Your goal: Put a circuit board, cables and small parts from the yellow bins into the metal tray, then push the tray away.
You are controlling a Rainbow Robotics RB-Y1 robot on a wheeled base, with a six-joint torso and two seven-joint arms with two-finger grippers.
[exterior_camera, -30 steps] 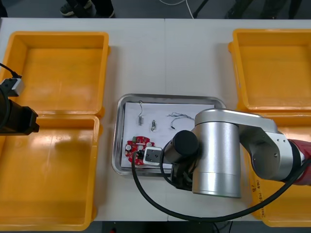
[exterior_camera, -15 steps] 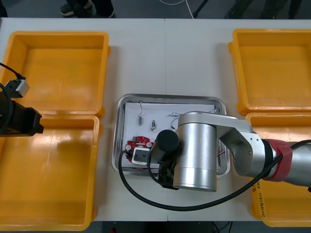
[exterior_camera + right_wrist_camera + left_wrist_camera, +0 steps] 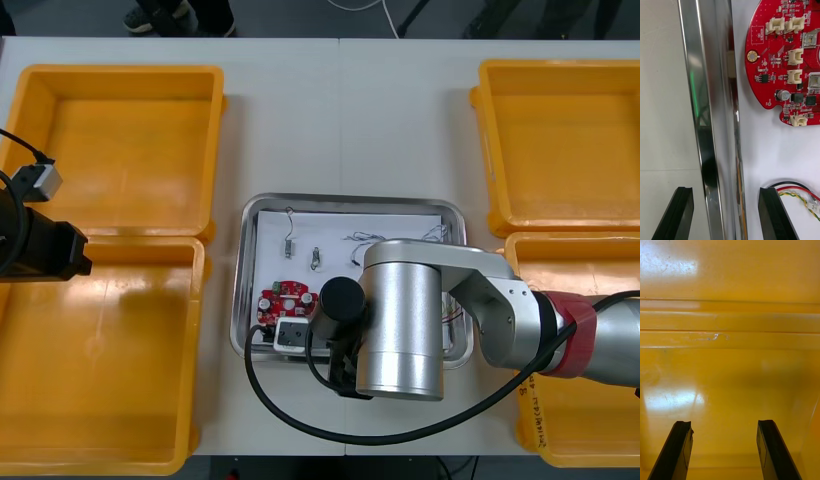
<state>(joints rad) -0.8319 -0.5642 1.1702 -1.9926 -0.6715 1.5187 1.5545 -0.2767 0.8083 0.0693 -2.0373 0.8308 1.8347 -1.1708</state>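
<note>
Circuit board, front view: near-left corner of metal tray, right arm above tray beside it; left arm parked over left yellow bins. Right wrist view: right gripper fingers apart, straddling tray rim; board ahead, inside tray. Left wrist view: left gripper fingers apart over bin.

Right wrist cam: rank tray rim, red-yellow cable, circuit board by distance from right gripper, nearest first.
1. Metal tray rim, between the right gripper's fingers.
2. Red and yellow cable, beside one finger.
3. Circuit board, beyond the cable.

Light table, seam down middle; dark floor beyond.
</note>
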